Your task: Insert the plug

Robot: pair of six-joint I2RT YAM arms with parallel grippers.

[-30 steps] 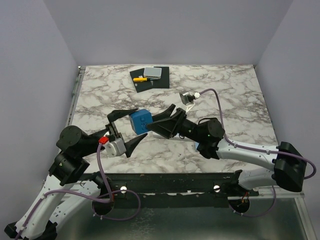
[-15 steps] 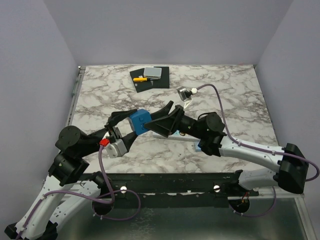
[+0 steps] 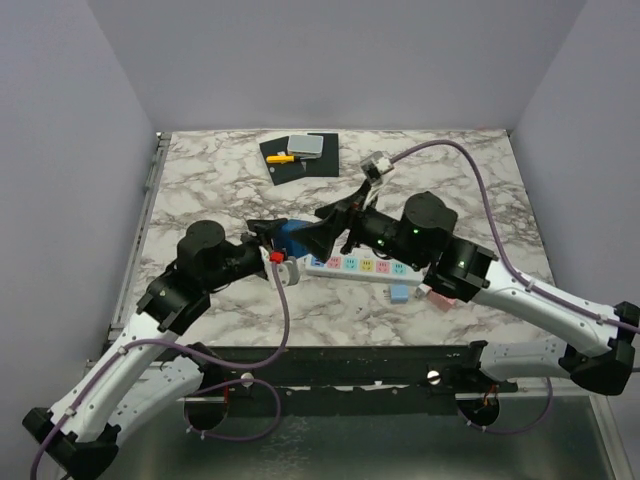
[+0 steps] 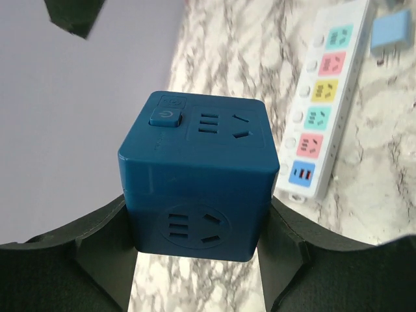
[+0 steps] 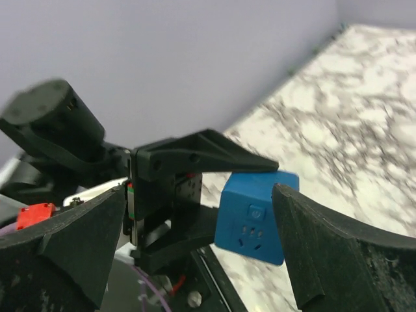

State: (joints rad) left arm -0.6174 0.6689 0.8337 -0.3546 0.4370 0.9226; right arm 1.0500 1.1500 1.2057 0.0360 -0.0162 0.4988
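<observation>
On the table (image 3: 200,180) a white power strip (image 3: 365,266) lies near the middle, coloured sockets up; right gripper (image 5: 200,195) has its jaws spread wide about the cube, gripping nothing; left gripper (image 4: 197,208) pinches the blue cube adapter (image 4: 201,182) by two opposite faces, lifted clear, just left of the strip's end. Step judged: handover back to the right gripper under way, carry to strip pending; next move is the right gripper closing on the cube, then the left letting go; prongs not visible. Versus one second ago: right held the cube, left gaped; strip was hidden under the arms.
</observation>
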